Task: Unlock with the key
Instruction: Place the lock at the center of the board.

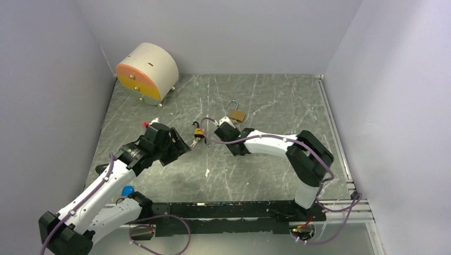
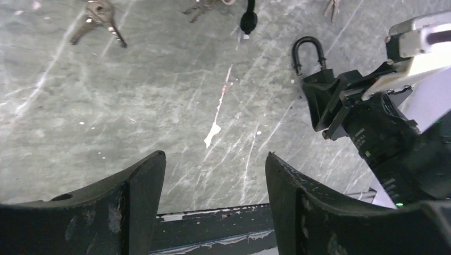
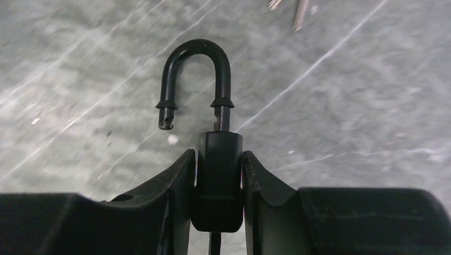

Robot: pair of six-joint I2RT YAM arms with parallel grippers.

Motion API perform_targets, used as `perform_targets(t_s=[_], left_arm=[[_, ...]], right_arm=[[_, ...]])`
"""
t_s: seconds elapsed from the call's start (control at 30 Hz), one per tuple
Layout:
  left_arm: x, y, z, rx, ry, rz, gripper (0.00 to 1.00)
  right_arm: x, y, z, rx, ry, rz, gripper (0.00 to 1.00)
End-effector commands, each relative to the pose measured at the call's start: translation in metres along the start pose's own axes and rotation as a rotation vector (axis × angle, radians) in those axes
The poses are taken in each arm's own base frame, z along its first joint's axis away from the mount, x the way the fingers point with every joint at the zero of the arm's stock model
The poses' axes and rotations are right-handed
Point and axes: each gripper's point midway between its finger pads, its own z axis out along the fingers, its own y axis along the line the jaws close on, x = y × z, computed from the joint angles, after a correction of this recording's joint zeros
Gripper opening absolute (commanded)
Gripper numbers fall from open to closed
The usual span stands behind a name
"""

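Student: Left side first: what is the left gripper (image 2: 214, 162) doing?

Tutor: Left gripper: jaws spread wide, nothing between them, hovering over bare table (image 2: 106, 117). Loose keys (image 2: 98, 17) lie on the table beyond it, well apart from its fingers.

Student: And the padlock?

Tutor: Centre, just right of the left gripper. Black padlock (image 3: 219, 180), clamped by its body between the two fingers of the right gripper (image 3: 217, 155) and held close over the table. Whether it touches the surface cannot be told.

Student: How far along is the unlocking?

Tutor: One leg of the shackle (image 3: 195, 53) stands free of the body, so the lock reads as open and the main step appears done. The keyhole end is hidden by the fingers, so whether a key sits in it cannot be told. What is left, at most, is drawing out any key and setting the lock down.

Student: How does the lock look?

Tutor: Small, all black, with a narrow body seen edge-on from the right wrist. The shackle is a black hoop with a collar on each leg. The right leg enters the body; the left leg ends in open air, its notched tip showing.

Student: Anything further right?

Tutor: Brass padlock (image 1: 237, 115), lying on the table just beyond the right gripper, not held
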Motion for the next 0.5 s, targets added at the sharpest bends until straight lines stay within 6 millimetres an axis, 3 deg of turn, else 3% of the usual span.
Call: perform_targets(t_s=[0.0,0.13,0.27,0.33,0.47], left_arm=[[-0.021,0.010,-0.019,-0.068,-0.103,-0.016,0.72],[-0.031,0.018,-0.039,-0.110,-0.153,-0.006,0.73],[-0.042,0.017,-0.063,-0.105,-0.206,0.026,0.75],[-0.047,0.015,-0.073,-0.094,-0.224,0.052,0.77],[-0.051,0.011,-0.089,-0.084,-0.229,0.107,0.80]], right_arm=[[-0.008,-0.041,0.002,0.350,0.013,-0.169,0.07],[0.001,-0.030,0.009,0.351,0.053,-0.233,0.22],[0.009,-0.021,0.012,0.317,0.091,-0.252,0.49],[0.007,-0.015,0.008,0.271,0.087,-0.237,0.62],[0.001,-0.003,-0.004,0.171,0.074,-0.219,0.78]])
